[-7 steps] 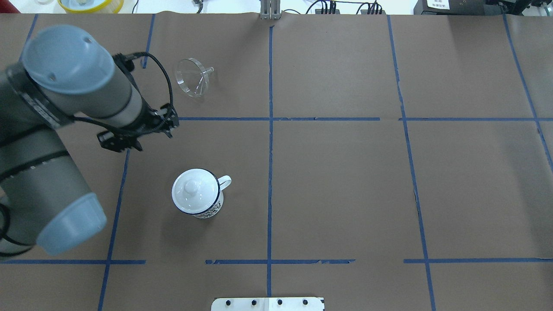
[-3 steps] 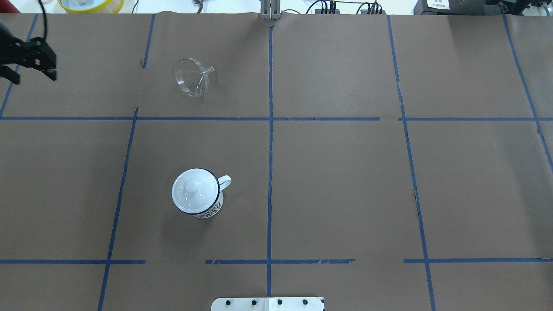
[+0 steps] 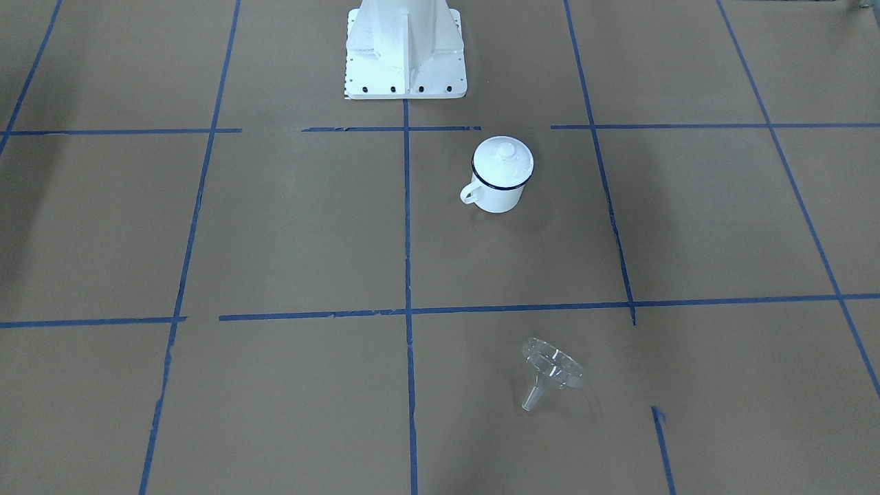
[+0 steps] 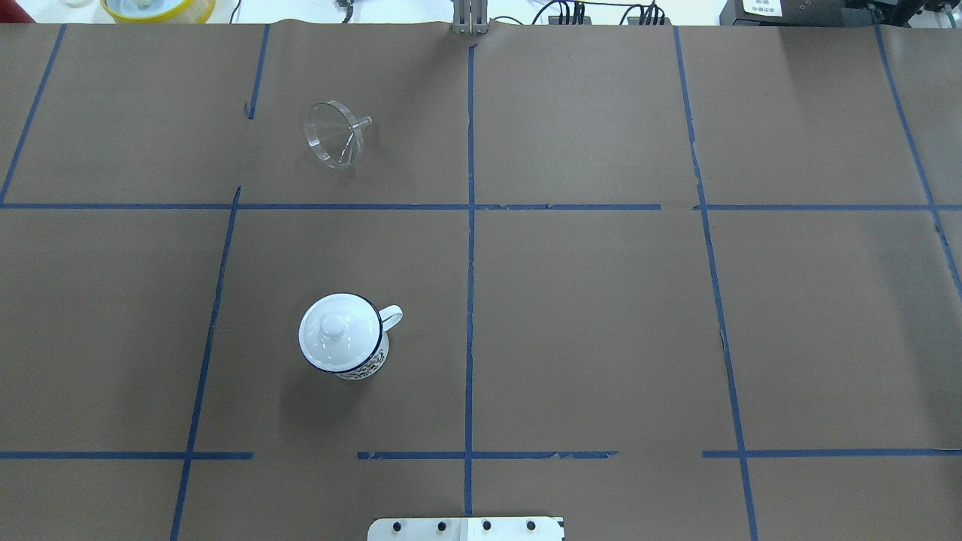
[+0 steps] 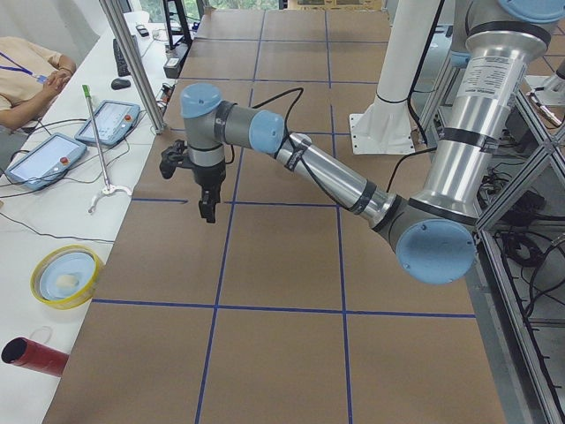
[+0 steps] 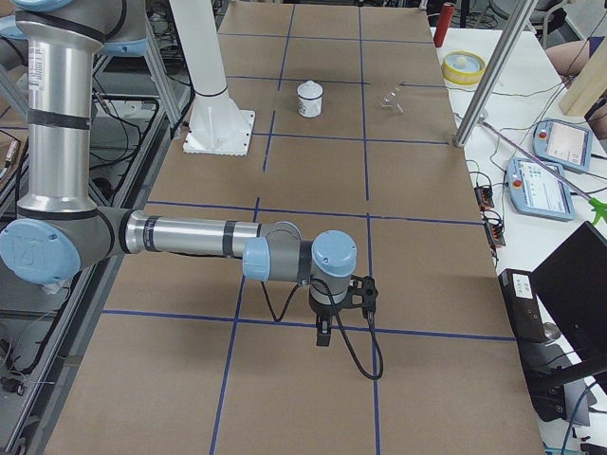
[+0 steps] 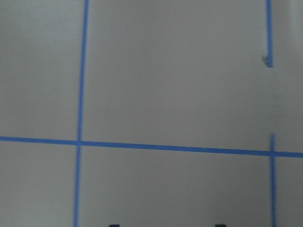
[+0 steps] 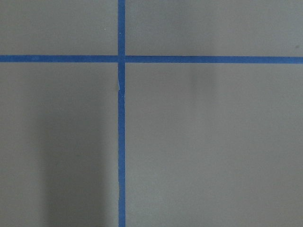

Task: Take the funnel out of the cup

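Funnel [image 4: 334, 141] on brown-papered table [image 4: 601, 315] (blue tape grid [image 4: 470, 300]), desk [image 5: 35, 265] alongside

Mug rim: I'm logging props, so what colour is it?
Dark blue, around the white mug; clearest in the front-facing view.

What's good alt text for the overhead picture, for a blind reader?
A clear funnel lies on its side on a brown table gridded with blue tape, well apart from a lidded white cup.
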Controlling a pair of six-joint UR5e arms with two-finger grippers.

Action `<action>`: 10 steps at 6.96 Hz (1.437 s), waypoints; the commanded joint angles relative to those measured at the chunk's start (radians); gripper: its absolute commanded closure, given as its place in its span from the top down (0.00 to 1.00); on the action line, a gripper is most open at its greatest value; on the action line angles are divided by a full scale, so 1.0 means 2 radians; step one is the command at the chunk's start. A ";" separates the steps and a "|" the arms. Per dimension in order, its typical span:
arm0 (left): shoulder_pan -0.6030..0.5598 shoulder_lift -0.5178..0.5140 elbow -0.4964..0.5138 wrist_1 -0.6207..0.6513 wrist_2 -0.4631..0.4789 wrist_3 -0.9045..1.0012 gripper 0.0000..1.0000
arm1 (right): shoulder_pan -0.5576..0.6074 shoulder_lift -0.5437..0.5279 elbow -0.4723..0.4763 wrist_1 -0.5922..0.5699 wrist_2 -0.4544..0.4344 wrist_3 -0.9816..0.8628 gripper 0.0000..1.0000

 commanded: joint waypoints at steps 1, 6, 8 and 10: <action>-0.074 0.019 0.058 -0.007 -0.002 0.106 0.93 | 0.000 0.000 0.000 0.000 0.000 0.000 1.00; -0.073 0.109 0.061 -0.147 -0.077 0.102 1.00 | 0.000 0.000 0.000 0.000 0.000 0.000 1.00; -0.072 0.135 0.061 -0.150 -0.080 0.103 1.00 | 0.000 0.000 0.000 0.000 0.000 0.000 1.00; -0.069 0.135 0.068 -0.149 -0.075 0.107 1.00 | 0.000 0.000 0.000 0.000 0.000 0.000 1.00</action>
